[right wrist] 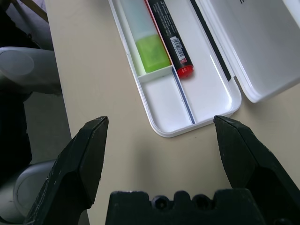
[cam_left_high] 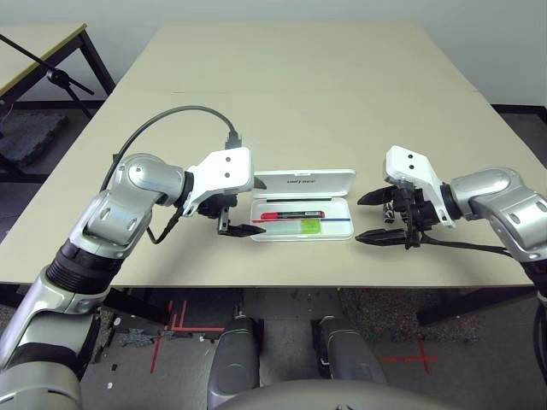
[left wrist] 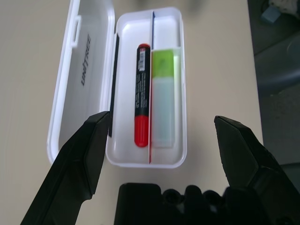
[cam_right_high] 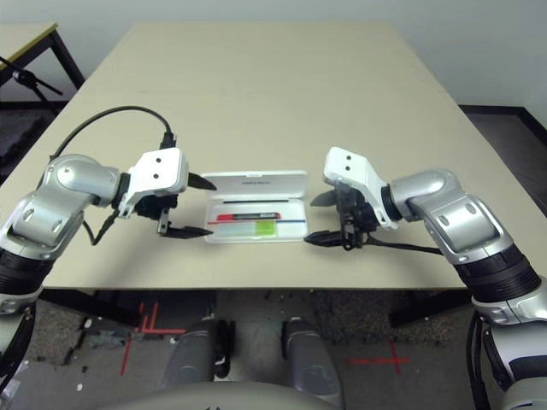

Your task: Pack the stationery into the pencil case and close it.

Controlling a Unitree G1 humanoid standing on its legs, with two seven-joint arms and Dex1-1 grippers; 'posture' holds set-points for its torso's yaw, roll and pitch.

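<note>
The white pencil case [cam_left_high: 303, 182] lies open near the table's front edge, its lid flat behind the tray [left wrist: 168, 28]. Inside the tray lie the red marker [left wrist: 141, 93] and, beside it, the white highlighter [left wrist: 164, 112] with its lime-green cap. My left gripper [cam_right_high: 210, 207] hovers open at the case's left end with nothing between its fingers. At the right end my right gripper [cam_left_high: 359, 219] is also open and empty, a little apart from the case. The marker [right wrist: 171, 33] and highlighter [right wrist: 145, 42] lie beyond the right fingers [right wrist: 89, 150].
The beige table [cam_left_high: 291, 94] stretches far behind the case, with a seam across it. The front edge runs just below the case. A second table and a black stand [cam_left_high: 51, 77] are off to the left. A grey cable [cam_left_high: 179, 111] loops over my left forearm.
</note>
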